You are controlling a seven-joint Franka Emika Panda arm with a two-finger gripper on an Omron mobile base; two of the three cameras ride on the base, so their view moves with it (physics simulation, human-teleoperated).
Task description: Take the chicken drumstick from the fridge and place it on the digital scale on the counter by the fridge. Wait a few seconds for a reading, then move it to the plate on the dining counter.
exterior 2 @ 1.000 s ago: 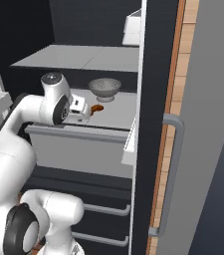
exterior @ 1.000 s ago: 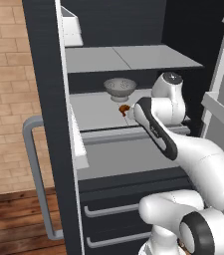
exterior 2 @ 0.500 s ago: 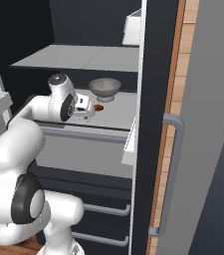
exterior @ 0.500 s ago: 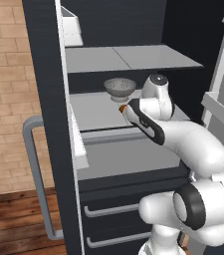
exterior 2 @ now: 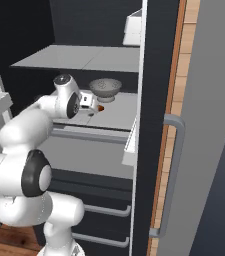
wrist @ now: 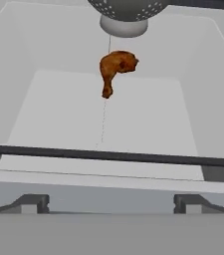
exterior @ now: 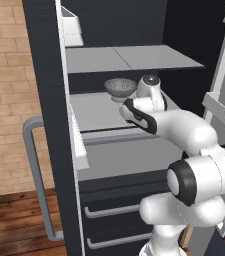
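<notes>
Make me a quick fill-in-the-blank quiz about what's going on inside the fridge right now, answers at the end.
1. The chicken drumstick lies on a fridge shelf just in front of the grey perforated ____.
2. The gripper has its fingers apart, so it is ____.
3. The drumstick is ____ the gripper's fingers, not between them.
4. The fridge door is ____.

Answers: colander; open; beyond; open

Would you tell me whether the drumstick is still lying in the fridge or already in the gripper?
Lying in the fridge: the drumstick rests on the shelf before the colander, beyond the fingertips.
</notes>
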